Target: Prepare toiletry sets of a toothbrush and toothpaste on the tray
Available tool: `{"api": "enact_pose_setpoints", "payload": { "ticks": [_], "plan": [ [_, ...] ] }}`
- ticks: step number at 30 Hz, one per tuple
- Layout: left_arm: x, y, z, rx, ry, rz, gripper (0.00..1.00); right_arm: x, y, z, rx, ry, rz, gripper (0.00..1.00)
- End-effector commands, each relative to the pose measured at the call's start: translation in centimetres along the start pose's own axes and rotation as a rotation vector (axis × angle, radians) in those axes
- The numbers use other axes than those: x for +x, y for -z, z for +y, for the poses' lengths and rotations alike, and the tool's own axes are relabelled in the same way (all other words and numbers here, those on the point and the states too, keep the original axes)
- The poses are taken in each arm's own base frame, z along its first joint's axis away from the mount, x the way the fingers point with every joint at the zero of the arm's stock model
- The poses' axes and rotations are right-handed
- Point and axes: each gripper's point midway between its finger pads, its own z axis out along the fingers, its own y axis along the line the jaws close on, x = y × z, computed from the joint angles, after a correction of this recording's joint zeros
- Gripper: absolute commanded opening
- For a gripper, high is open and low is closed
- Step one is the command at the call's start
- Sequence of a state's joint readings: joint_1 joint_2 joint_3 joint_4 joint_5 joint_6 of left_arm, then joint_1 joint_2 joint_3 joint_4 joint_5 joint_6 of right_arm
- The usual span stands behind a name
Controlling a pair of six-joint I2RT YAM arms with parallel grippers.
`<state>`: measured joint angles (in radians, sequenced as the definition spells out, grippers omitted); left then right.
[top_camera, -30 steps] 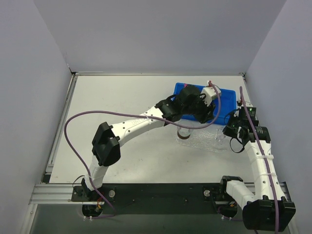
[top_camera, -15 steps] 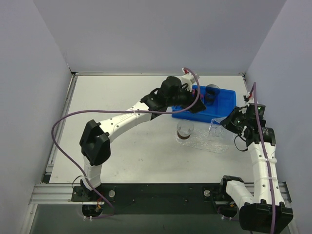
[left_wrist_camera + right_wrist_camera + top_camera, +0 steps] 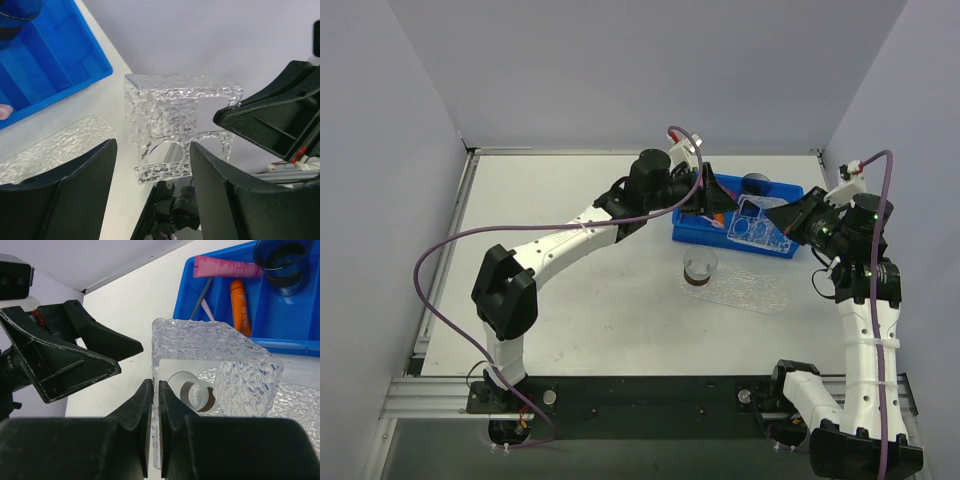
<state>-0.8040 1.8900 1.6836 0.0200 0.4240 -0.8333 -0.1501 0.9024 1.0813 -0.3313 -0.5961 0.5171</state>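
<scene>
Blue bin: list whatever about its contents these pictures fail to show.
Right wrist view: the toothbrush runs behind the clear holder, its lower end hidden; print on the orange tube is not fully readable.
Top view: the left gripper and the clear holder cover much of the blue bin.
Left wrist view: top and left edges cut off the blue bin.

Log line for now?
left gripper open | right gripper shut on holder, aloft | pink tube, orange tube in bin | tray: no tubes
</scene>
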Motion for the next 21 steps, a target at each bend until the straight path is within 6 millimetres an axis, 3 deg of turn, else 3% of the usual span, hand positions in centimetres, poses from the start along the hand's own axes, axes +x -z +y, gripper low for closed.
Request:
{"api": "enact_pose_setpoints", "payload": {
  "ticks": [1,8,15,21],
  "plan": [
    [-1.0,0.5,-4.0,0.161,0.051,-0.017,0.71,-2.7,1.1,3.8,-0.146,0.024,-0.085,0.0],
    [-0.4,-0.1,-3.3,0.154,0.08,-0.007,0.71,-2.8,1.4,5.0,-0.204,0.027,-0.086,0.0],
    [-0.2,-0.9,-4.2,0.18,0.079,0.01,0.7,-2.4,1.4,5.6,-0.253,0.03,-0.066,0.0],
    [0.0,-1.0,-4.3,0.194,0.092,0.016,0.43,-1.0,0.6,4.4,-0.235,0.022,-0.03,0.0]
  ]
}}
